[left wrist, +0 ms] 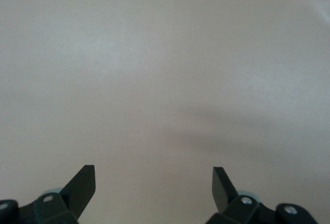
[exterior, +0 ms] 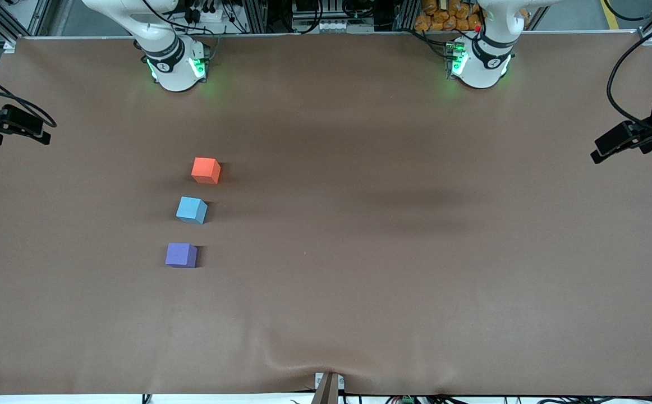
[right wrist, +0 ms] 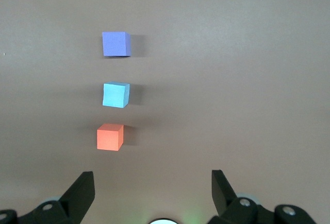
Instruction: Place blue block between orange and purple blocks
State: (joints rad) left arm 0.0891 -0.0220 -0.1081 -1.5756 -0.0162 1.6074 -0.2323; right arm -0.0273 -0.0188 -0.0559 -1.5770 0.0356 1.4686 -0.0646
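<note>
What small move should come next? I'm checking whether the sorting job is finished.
Probably none beyond keeping both arms parked: the blue block already sits between the orange block and purple block, touching neither. The right gripper and left gripper are open, holding nothing.

Item: my brown table [exterior: 416, 252], matte cover, with three small cubes on it.

Contents, toward my right arm's end, in one spaced line, none touching: orange block [exterior: 206, 170] farthest from the front camera; blue block [exterior: 192, 210] between the other two, turned slightly askew; purple block [exterior: 181, 255] nearest that camera. A crease puckers the cover at its near edge.
</note>
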